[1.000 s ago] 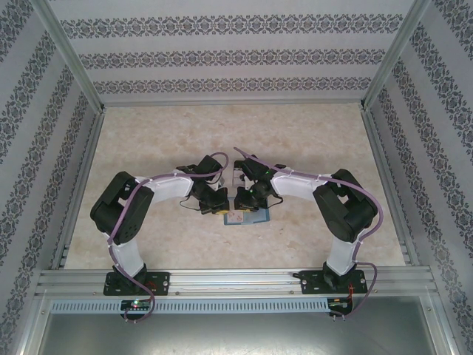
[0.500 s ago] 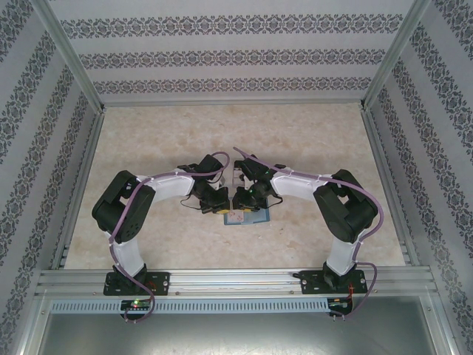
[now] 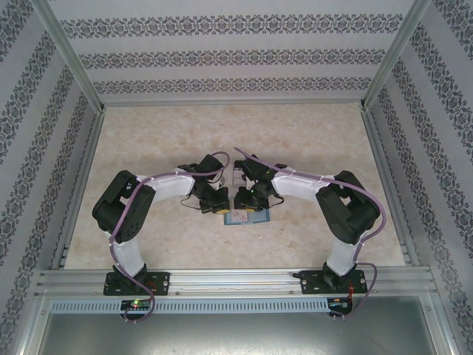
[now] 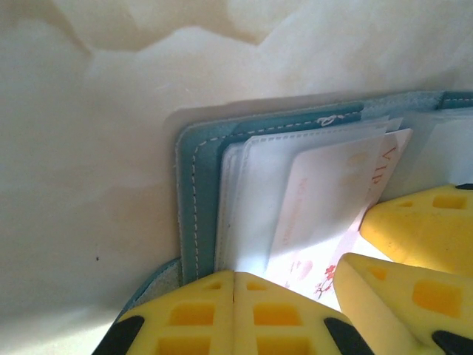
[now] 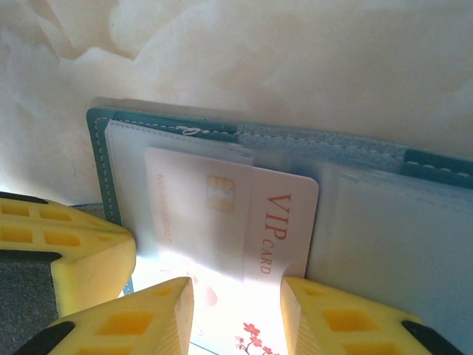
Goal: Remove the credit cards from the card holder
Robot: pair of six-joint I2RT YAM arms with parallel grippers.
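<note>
**VIP card halfway out of the holder, both grippers right on it**

The card (image 5: pixel 244 222) is pale pinkish-white with a chip and "VIP CARD" in red. It sits a bit skewed in the left panel's clear sleeve: its chip end is under the plastic and its lettered edge is out past the sleeve's edge.

The holder (image 5: pixel 100 148) lies open and flat near the middle of the table (image 3: pixel 222 140), teal stitched border up.

The right gripper (image 5: pixel 236 285) has its yellow fingers apart, one either side of the card's near end. I can't tell if they're touching it.

The left gripper (image 4: pixel 234 277) has its pads pressed together at the middle of the holder's left edge, just beside the right one.

From the top view, the arms lie to either side of the holder (image 3: pixel 255 217) and a small object sits behind it. The tight spot is the far side, where both arms crowd in.
</note>
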